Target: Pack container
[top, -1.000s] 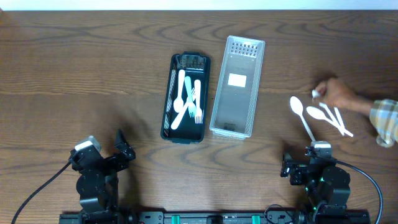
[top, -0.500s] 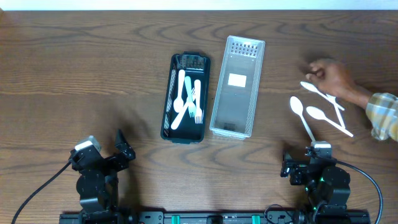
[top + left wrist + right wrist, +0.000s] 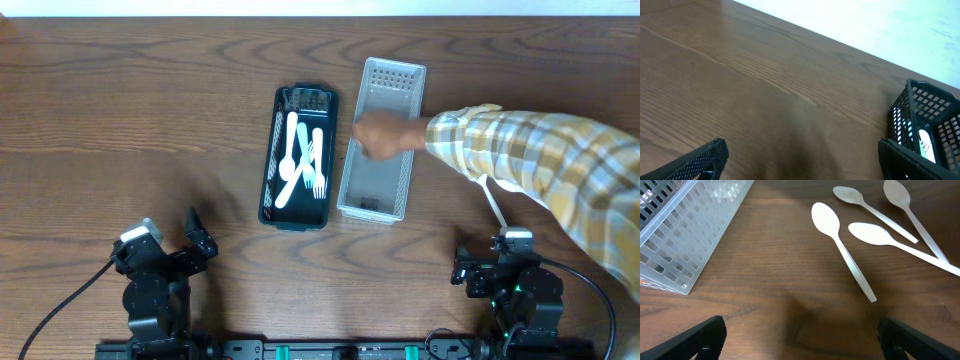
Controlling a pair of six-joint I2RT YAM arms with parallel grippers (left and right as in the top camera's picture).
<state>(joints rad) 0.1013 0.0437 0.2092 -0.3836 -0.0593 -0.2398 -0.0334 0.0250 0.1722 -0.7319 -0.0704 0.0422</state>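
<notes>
Table (image 3: 150,120): hand (image 3: 385,133) now over clear basket (image 3: 395,75)

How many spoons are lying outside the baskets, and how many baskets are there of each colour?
Loose white spoons: 4
Black basket: 1
Clear basket: 1
Total: 6

A plaid-sleeved arm (image 3: 530,150) reaches in from 4 o'clock, its hand (image 3: 385,133) over the clear basket (image 3: 392,75) at centre, barring that side. The black basket (image 3: 293,222) stands just beside, at its 9 o'clock. The table (image 3: 120,120) lies open from 8 to 11 o'clock. Four spoons (image 3: 825,217) lie at the right wrist's 1 o'clock.
</notes>
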